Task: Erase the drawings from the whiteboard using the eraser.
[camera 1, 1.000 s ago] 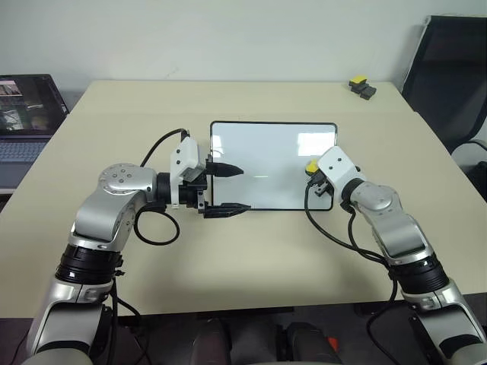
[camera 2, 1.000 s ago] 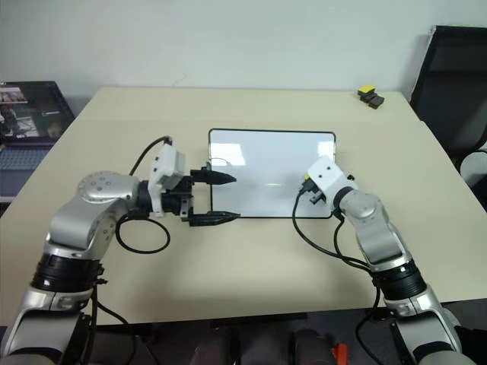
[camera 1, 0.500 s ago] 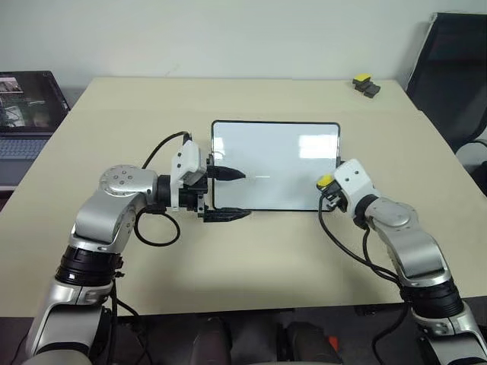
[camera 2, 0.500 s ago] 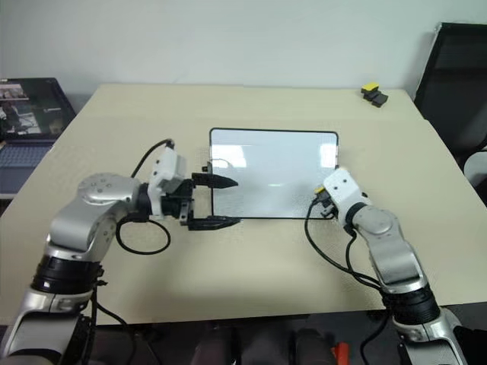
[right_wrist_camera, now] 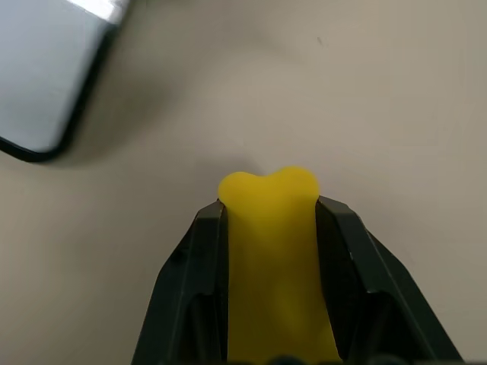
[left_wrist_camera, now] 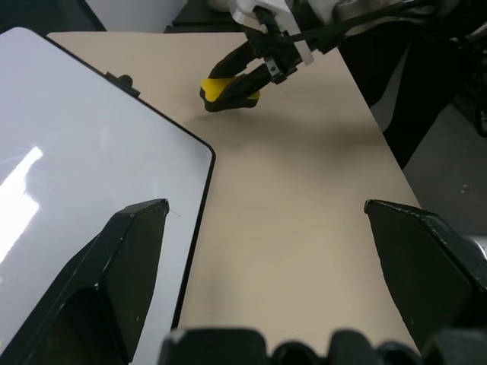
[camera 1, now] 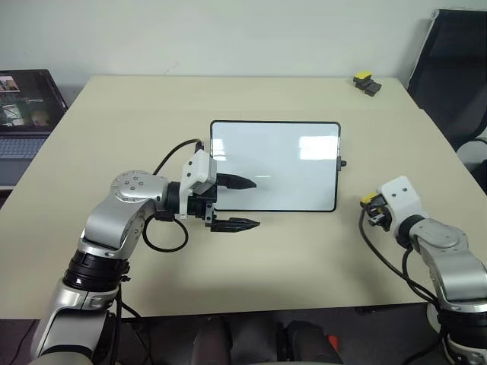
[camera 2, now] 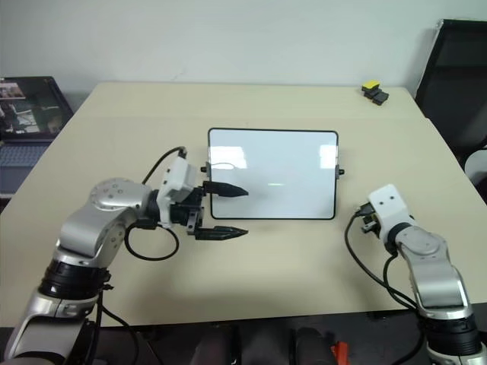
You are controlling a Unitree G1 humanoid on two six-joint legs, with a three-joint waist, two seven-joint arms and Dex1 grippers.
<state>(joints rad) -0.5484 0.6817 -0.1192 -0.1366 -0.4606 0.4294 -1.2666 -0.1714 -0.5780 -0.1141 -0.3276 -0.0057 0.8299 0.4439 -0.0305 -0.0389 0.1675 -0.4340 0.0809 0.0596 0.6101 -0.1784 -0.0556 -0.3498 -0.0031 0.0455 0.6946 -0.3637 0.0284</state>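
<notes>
Beige table (camera 1: 289, 251) carries the whiteboard (camera 1: 283, 169) at its centre, a laptop (camera 1: 23, 106) off its left edge and a black gadget with a yellow cap (camera 1: 364, 83) at the far right corner, while the left gripper (camera 1: 237, 203) spreads its fingers over the board's near-left corner and the right gripper (left_wrist_camera: 237, 84), off the board's right side, pinches the eraser (right_wrist_camera: 274, 262).

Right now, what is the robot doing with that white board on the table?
The robot is moving the eraser away from a whiteboard that lies flat on the table. Its right gripper is squeezing the yellow eraser and holds it over bare table, off to the board's right side. Its left gripper is open, with one finger over the board's near left corner and the other over the table. The board looks wiped clean; I can't spot any drawings on it.
</notes>
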